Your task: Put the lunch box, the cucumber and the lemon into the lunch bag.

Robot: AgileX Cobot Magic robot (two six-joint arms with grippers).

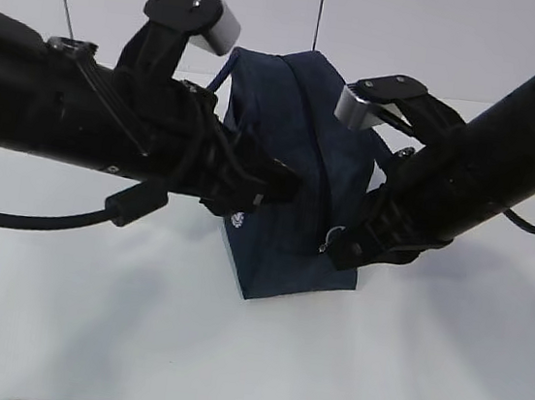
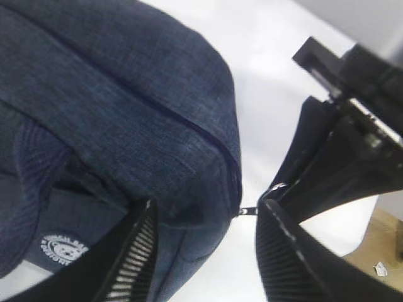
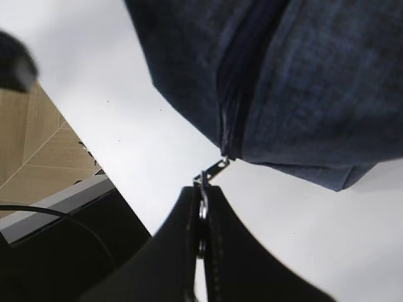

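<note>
**A:** Fabric first, closest to my wrists. What did you have under the left one?

**B:** One lunch bag (image 2: pixel 126 113), boxy, dark navy, a coarse heathered weave, lying on the white table (image 1: pixel 229 351). My left gripper (image 1: pixel 284 185) stood partly open, its ribbed black fingers (image 2: pixel 135 251) straddling the bag's rounded corner: I could see neither finger touching the cloth. A small round white logo (image 2: pixel 63 247) sat just beside the near finger.

**A:** And the right?

**B:** My right gripper (image 3: pixel 201 220) was clamped shut on the silver ring pull (image 3: pixel 203 201), thin bright metal, linked to the zipper (image 3: pixel 228 135) where it ended at the bag's lower corner. The zipper line looked closed along the stretch I could see.

**A:** Further back?

**B:** Two black arms meeting over the bag from either side, each with one pale grey camera block on its wrist. One loop handle (image 1: pixel 227 70) showed behind the left arm. Of the lunch box, cucumber and lemon I could see nothing.
</note>
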